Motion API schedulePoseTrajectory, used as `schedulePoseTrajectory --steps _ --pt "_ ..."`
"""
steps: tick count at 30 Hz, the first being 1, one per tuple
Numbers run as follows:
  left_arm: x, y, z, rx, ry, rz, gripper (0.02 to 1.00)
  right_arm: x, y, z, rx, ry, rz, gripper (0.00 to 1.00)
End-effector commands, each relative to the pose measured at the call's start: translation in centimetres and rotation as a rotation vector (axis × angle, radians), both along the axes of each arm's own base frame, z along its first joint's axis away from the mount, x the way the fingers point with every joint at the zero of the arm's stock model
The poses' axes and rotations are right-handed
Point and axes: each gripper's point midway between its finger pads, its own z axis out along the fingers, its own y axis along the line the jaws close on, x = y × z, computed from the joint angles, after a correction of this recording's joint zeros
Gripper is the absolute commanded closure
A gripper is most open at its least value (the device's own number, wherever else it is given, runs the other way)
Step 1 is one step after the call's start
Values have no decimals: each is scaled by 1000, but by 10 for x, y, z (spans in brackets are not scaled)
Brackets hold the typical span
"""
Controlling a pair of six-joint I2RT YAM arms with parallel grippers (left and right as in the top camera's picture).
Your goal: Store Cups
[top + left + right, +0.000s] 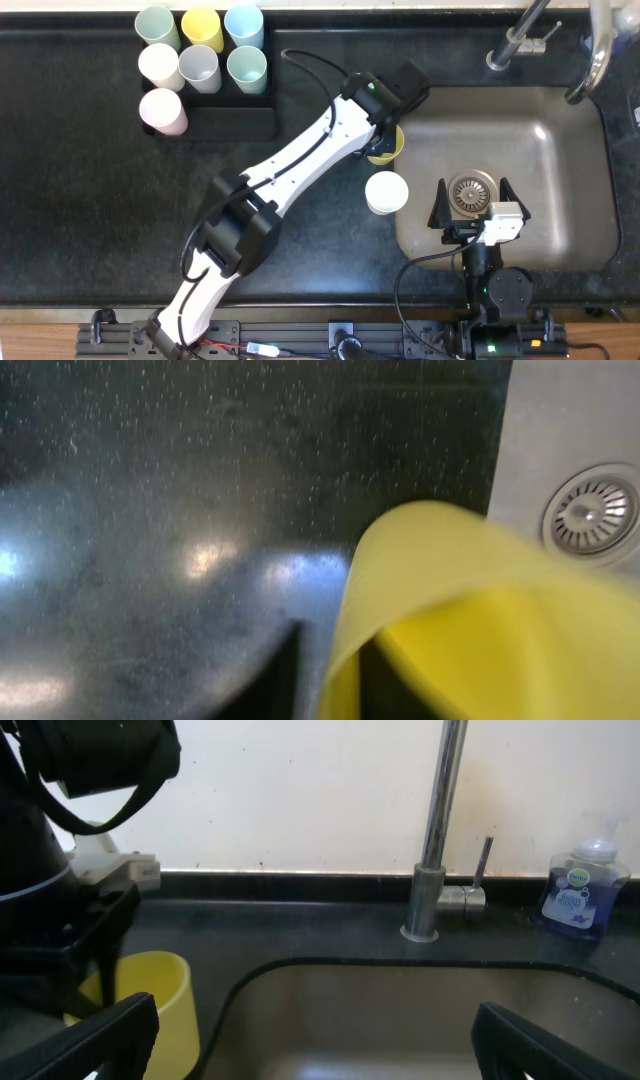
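The left gripper reaches across the black counter to the left rim of the sink; it is clenched on the wall of a yellow cup, one finger down inside the cup and the other outside; the cup's open mouth faces up, and from the wrist it looks tilted; whether its base touches the counter I cannot tell. Just near of it, a white cup stands at the sink's left edge, apart from both grippers.

The right gripper hangs over the basin just near of the drain; its fingers are spread wide and grasp nothing.

At the far left a black tray holds seven cups: a mint cup, a second yellow one and a light blue cup in the far row; a white one, a grey cup and a teal cup in the next row; a pink cup alone at the near left; the tray's near right part is bare.

A faucet stands at the sink's far side; a soap bottle sits to its right.
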Motion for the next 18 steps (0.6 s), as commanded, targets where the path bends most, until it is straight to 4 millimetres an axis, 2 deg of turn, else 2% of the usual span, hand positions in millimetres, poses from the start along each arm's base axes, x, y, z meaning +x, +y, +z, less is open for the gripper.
schedulePoseTrajectory --steps 1,5,7,10,12,16,18 --pt "14 -5 7 -19 -57 -43 985 1 0 -4 3 4 4 3" --pt "29 8 40 -31 -151 -14 985 1 0 -4 3 4 4 3" --pt "41 31 65 -34 -212 96 985 1 0 -4 3 4 4 3" --pt "51 97 102 -54 -293 476 985 1 0 -4 3 4 4 3" --pt "48 143 116 -95 -319 776 982 1 0 -4 3 4 4 3" --pt "29 214 121 -195 -315 1272 985 1 0 -4 3 4 4 5" --pt "19 242 118 -219 -301 1425 985 1 0 -4 3 4 4 3"
